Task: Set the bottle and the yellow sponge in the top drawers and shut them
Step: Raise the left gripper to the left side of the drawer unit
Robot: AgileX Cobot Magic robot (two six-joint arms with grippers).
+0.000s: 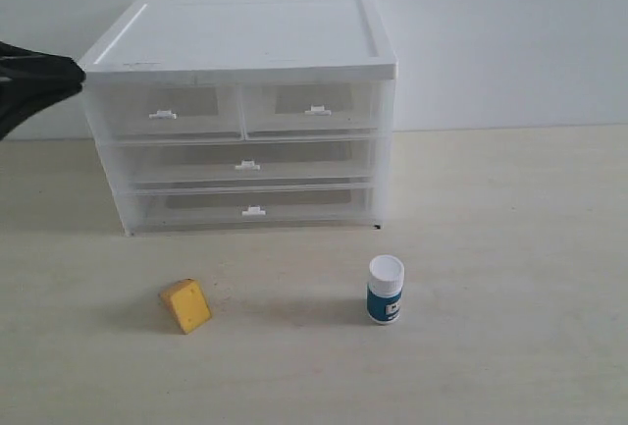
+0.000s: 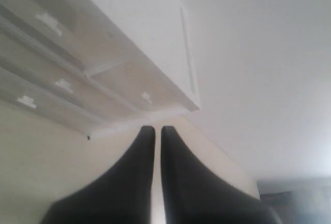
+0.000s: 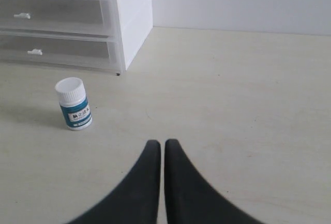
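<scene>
The yellow sponge (image 1: pixel 186 305) lies on the table in front of the cabinet's left half. To its right the bottle (image 1: pixel 385 290) stands upright, white cap up, and shows again (image 3: pixel 73 103) in the right wrist view. Both top drawers, the left one (image 1: pixel 162 111) and the right one (image 1: pixel 314 108), are pushed in. My left gripper (image 2: pixel 154 129) is shut and empty; its black fingers (image 1: pixel 39 79) hang at the left edge beside the cabinet's top corner. My right gripper (image 3: pixel 159 144) is shut and empty above bare table, right of the bottle, and is out of the exterior view.
The white cabinet (image 1: pixel 245 32) stands at the back against a pale wall, with two full-width drawers (image 1: pixel 247 164) below the top pair, both pushed in. The light wooden table (image 1: pixel 510 248) extends in front and to the right.
</scene>
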